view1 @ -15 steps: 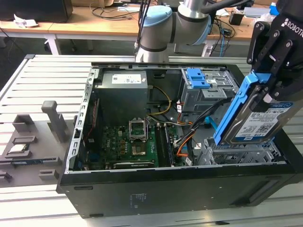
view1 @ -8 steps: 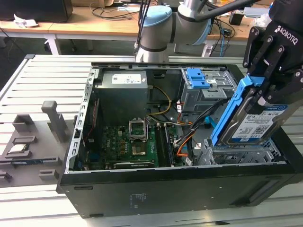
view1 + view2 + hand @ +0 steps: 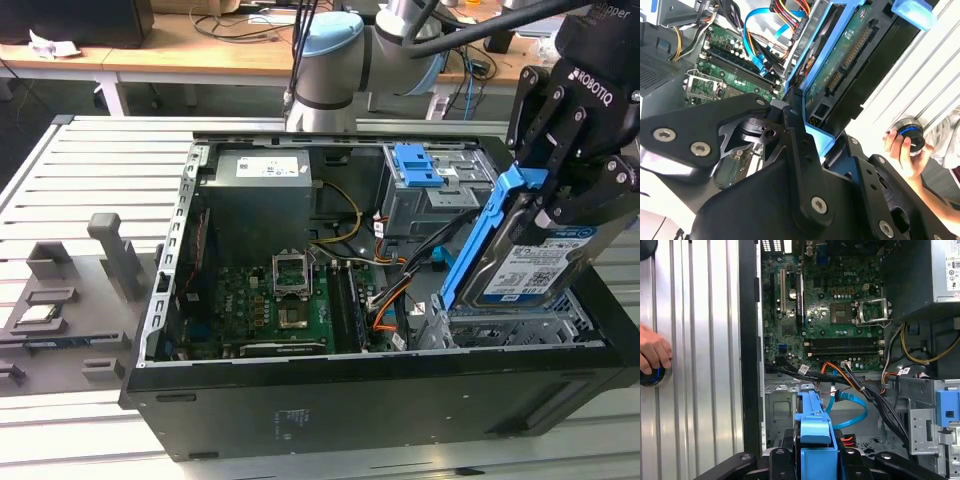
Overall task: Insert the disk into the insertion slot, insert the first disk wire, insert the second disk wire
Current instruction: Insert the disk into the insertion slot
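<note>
Here, a robot arm's gripper (image 3: 555,200) is clamped shut on the disk (image 3: 530,272), its black fingers pinching the silver-grey drive and its bright blue bracket (image 3: 478,240) from both sides. The disk hangs tilted over the end of an open computer case (image 3: 300,410) at the exterior view's right, with its barcode label facing the camera. Its lower edge is at the mouth of the insertion slot (image 3: 525,328), the low cage of perforated silver metal; whether the two touch cannot be told. The disk is not yet seated in the slot.

Inside the case, the second disk wire (image 3: 856,409) curls in a loose light-blue loop just beside the slot. Near it is the first disk wire (image 3: 790,9), a bundle of red, orange and black strands. Neither is joined to the disk, whose connector edge is bare in the second wrist view.

The green motherboard (image 3: 270,305) lies on the case floor. A taller grey cage (image 3: 430,195) with a blue latch stands just beyond the slot. The case sits on a slatted metal table (image 3: 80,150). In the first wrist view a person's hand (image 3: 652,352) rests on a round knob (image 3: 651,376) with a blue ring, on the table beside the case.
</note>
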You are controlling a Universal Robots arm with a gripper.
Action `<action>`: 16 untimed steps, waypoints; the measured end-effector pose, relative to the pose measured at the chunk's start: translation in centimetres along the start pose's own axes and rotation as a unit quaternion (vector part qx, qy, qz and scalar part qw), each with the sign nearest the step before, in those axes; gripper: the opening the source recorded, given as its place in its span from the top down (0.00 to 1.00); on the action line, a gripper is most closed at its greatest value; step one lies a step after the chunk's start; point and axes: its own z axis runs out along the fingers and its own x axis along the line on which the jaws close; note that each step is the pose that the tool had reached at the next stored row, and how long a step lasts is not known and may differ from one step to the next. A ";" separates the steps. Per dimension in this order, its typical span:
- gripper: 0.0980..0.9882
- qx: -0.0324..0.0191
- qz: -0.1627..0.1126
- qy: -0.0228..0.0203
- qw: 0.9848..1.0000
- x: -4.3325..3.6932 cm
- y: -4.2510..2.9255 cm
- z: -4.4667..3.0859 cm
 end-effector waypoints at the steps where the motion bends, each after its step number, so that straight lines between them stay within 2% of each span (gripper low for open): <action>1: 0.70 0.000 0.000 0.000 1.000 0.00 -0.01 0.16; 7: 0.70 0.000 0.000 0.000 1.000 0.00 -0.05 1.19; 16: 0.70 0.000 0.000 0.000 1.000 0.00 -0.08 2.11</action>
